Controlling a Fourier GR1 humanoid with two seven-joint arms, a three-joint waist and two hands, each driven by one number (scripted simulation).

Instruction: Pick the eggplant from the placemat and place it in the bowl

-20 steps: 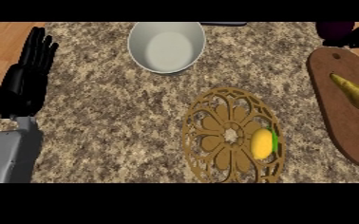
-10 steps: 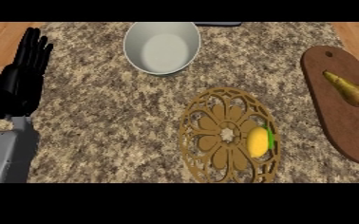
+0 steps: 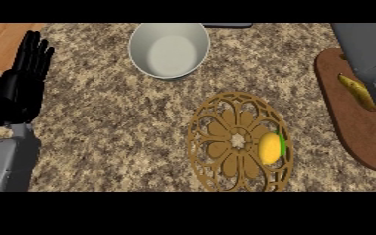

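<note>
A yellow oval fruit (image 3: 269,148) with a green edge lies on the right side of a round, golden-brown openwork placemat (image 3: 220,149). Up the counter stands a white bowl (image 3: 169,50) with nothing in it. My left hand (image 3: 22,87) shows at the left edge, open, fingers up, resting far from the placemat. Of my right arm only a grey forearm (image 3: 358,50) shows at the upper right, over the far end of the cutting board; its hand is out of the picture.
A brown wooden cutting board (image 3: 351,129) lies along the right edge, and a long yellow piece of food (image 3: 355,90) lies on it. The counter is speckled stone. A dark flat edge (image 3: 228,25) sits just behind the bowl.
A dark purple eggplant at the top right corner left the picture, and the grey right forearm now reaches in over the board. The left hand and the yellow fruit stayed put.
</note>
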